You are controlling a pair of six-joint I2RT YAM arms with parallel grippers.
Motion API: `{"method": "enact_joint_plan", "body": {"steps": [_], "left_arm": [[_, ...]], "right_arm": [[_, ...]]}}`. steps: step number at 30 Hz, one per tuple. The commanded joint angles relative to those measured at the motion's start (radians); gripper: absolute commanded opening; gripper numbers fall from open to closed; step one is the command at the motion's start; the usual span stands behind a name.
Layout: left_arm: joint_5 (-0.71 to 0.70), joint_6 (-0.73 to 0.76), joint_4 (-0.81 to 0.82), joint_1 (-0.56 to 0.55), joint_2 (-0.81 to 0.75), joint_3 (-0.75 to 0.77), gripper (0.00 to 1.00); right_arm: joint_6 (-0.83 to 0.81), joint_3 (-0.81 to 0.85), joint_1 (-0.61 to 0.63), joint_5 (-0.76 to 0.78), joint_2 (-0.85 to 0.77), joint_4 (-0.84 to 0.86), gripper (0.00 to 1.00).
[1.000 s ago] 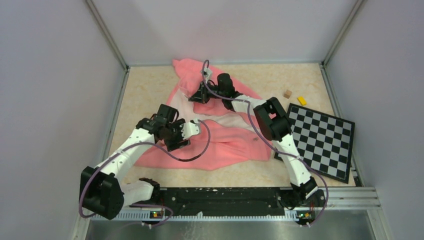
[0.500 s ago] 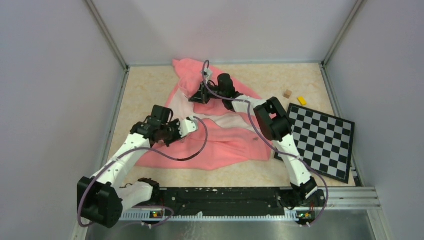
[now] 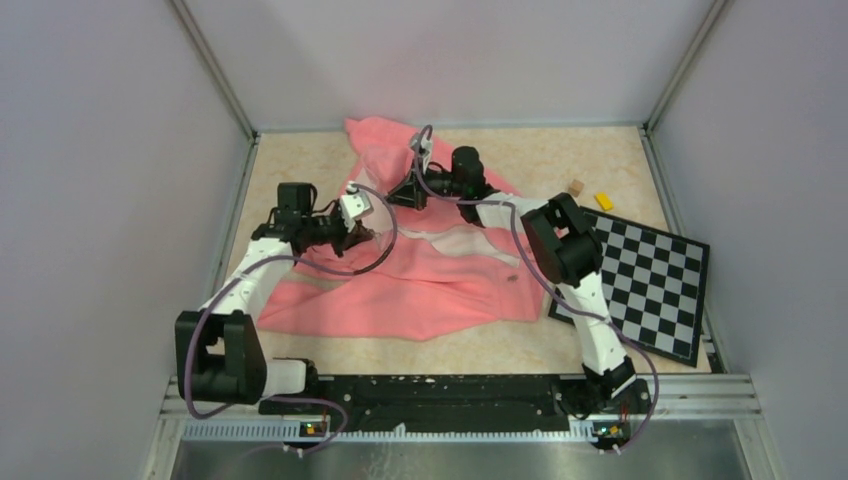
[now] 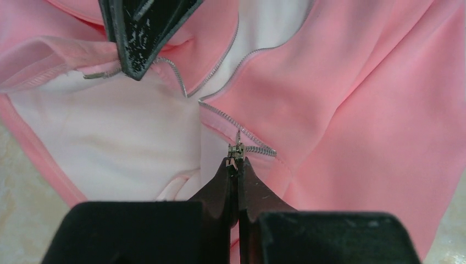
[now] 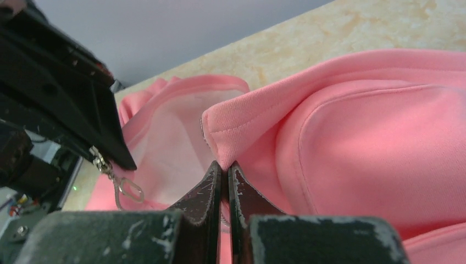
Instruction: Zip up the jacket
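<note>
The salmon-pink jacket [image 3: 440, 290] lies spread over the middle of the table, front open, with paler lining [image 4: 110, 137] showing. My left gripper [image 4: 237, 159] is shut on the metal zipper slider [image 4: 237, 149]; the two rows of zipper teeth [image 4: 220, 115] part just beyond it. In the top view the left gripper [image 3: 372, 235] sits on the jacket's left half. My right gripper [image 5: 224, 165] is shut on a folded pink edge of the jacket farther back, and its fingers [image 4: 137, 33] show at the top of the left wrist view. The zipper's pull ring [image 5: 129, 190] dangles beneath the left fingers [image 5: 71, 104].
A checkerboard [image 3: 640, 280] lies at the right, under the right arm's elbow. A small wooden cube [image 3: 575, 187] and a yellow block [image 3: 603, 200] sit behind it. Grey walls close in the table on three sides.
The left arm swung up and farther back over the jacket, and its gripper went from open to shut on the zipper slider. The right gripper shifted slightly right, holding the fabric.
</note>
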Motion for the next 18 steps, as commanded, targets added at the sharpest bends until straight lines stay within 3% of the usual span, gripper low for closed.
{"method": "enact_joint_plan", "body": {"steps": [1, 5, 11, 18], "left_arm": [[0.190, -0.028, 0.163, 0.039, 0.037, -0.003, 0.00], [0.229, -0.025, 0.222, 0.048, 0.063, -0.043, 0.00], [0.234, -0.042, 0.323, 0.048, 0.091, -0.091, 0.00], [0.224, -0.030, 0.351, 0.030, 0.129, -0.112, 0.00]], "right_arm": [[-0.092, -0.043, -0.008, -0.103, -0.073, 0.085, 0.00], [-0.207, -0.064, -0.006, -0.134, -0.092, -0.009, 0.00], [-0.280, -0.138, 0.004, -0.179, -0.131, 0.031, 0.00], [-0.488, -0.116, 0.030, -0.112, -0.156, -0.193, 0.00]]}}
